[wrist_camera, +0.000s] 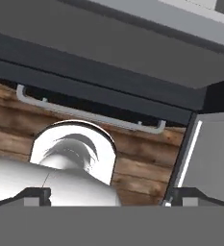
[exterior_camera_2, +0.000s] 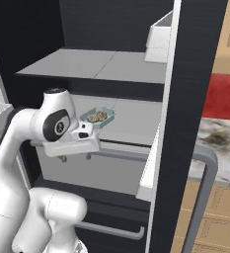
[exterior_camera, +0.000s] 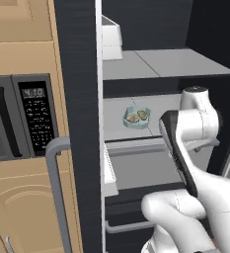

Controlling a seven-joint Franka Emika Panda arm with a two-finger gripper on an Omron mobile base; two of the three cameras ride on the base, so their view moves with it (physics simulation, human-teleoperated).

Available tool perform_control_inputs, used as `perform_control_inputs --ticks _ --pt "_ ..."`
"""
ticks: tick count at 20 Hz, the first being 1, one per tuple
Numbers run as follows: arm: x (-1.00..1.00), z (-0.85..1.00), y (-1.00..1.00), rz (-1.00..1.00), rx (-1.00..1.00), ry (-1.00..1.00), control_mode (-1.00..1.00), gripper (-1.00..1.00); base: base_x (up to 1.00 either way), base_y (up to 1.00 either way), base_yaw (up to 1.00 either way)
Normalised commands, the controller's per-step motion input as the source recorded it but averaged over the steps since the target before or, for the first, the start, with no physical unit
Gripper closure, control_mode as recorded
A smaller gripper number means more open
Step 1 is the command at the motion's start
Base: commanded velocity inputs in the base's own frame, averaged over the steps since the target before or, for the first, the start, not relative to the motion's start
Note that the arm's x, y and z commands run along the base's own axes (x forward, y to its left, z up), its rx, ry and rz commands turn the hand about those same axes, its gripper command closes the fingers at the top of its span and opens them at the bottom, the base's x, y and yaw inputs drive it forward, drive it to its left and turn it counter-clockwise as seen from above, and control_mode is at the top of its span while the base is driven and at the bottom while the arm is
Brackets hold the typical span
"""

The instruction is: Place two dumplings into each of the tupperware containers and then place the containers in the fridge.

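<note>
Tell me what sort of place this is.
A kitchen, it seems: an open fridge with a tupperware container of dumplings on a shelf, beside a microwave set among wooden cabinets.

Fridge shelf (exterior_camera: 161,106) lies open around the container (exterior_camera: 136,117) (door (exterior_camera: 79,123) flanks it).

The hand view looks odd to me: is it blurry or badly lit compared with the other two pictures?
Hand view: sharp and evenly lit, just tilted, looking at wooden floor. Left base view: flat, glare-free light on the fridge shelf and tupperware container. Right base view: soft shadow beneath the shelves.
</note>
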Motion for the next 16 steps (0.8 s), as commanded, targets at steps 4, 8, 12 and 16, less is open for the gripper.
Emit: perform_control_inputs --ticks 4,8,12,16 --pt "-0.72 -0.02 -0.1 -0.19 0.25 -0.48 -1.0 -1.0 0.0 0.0 0.0" --pt "-0.62 0.0 0.0 -0.21 0.05 -0.33 -1.0 -1.0 0.0 0.0 0.0" --pt "-0.53 0.02 0.21 -0.25 0.0 -0.04 -1.0 -1.0 0.0 0.0 0.0" --pt "-0.04 0.05 0.49 -0.02 0.0 0.0 -1.0 -1.0 0.0 0.0 0.0"
